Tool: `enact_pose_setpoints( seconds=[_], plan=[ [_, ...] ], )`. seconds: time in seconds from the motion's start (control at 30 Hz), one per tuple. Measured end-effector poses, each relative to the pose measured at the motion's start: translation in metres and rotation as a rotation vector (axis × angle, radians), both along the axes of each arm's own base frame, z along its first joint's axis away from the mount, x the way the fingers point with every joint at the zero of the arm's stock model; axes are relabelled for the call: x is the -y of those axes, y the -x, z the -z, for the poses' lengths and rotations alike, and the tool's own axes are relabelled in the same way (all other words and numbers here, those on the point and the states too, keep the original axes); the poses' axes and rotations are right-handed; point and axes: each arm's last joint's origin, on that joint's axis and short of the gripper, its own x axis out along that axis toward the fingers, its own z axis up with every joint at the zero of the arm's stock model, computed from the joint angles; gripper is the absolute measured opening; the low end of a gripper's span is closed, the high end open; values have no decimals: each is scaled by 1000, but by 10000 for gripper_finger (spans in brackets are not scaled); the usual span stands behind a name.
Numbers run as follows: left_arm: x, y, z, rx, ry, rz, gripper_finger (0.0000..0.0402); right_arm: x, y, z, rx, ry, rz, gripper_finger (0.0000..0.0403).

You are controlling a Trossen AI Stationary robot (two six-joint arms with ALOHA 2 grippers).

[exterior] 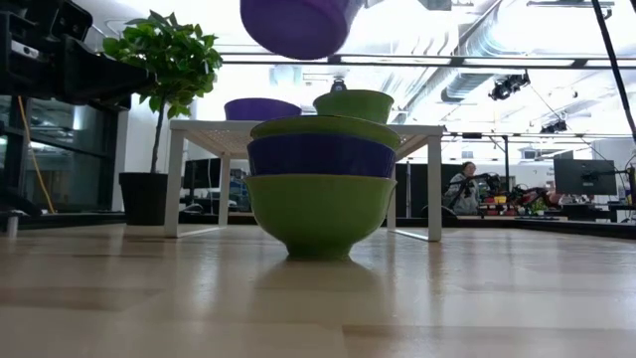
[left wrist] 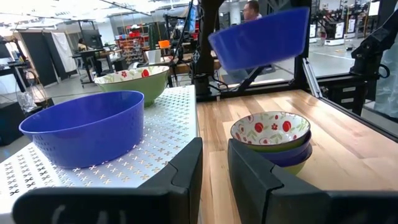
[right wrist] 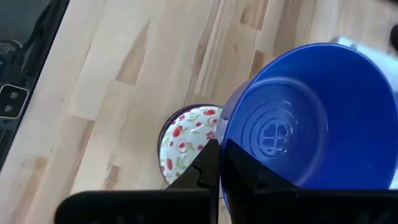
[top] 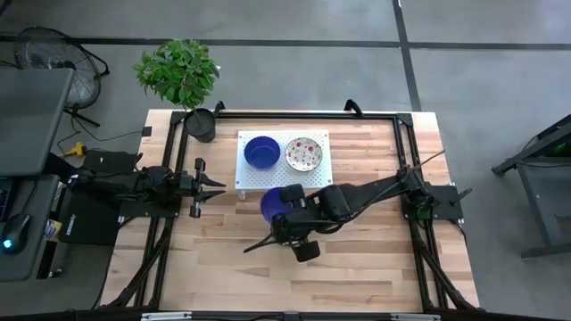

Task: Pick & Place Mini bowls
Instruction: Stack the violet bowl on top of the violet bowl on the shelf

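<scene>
Gripping a blue bowl (right wrist: 311,118), right hand (right wrist: 219,163) hovers above stacked bowls (left wrist: 273,140).

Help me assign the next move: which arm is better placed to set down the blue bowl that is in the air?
The right: the right gripper is shut on the blue bowl, aloft near the stack. The left gripper waits, open, apart.

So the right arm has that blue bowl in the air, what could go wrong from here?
The right gripper pinches only the rim of the blue bowl, which hangs tilted; it might slip. It hangs above the stack of bowls on the table, so a drop could topple that stack. The white stand already holds two bowls, leaving little room.
</scene>
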Motion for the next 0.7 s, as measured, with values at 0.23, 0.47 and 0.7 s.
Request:
enact_pose_setpoints(
  seconds=[0.23, 0.47, 0.7],
  plan=[
    [0, 0, 0, 0, 0, 0, 72, 36, -3, -17, 60, 58, -58, 0],
    [0, 0, 0, 0, 0, 0, 72, 85, -8, -32, 128, 164, -155, 0],
    [0, 0, 0, 0, 0, 0, 72, 130, -11, -34, 125, 247, -351, 0]
  ],
)
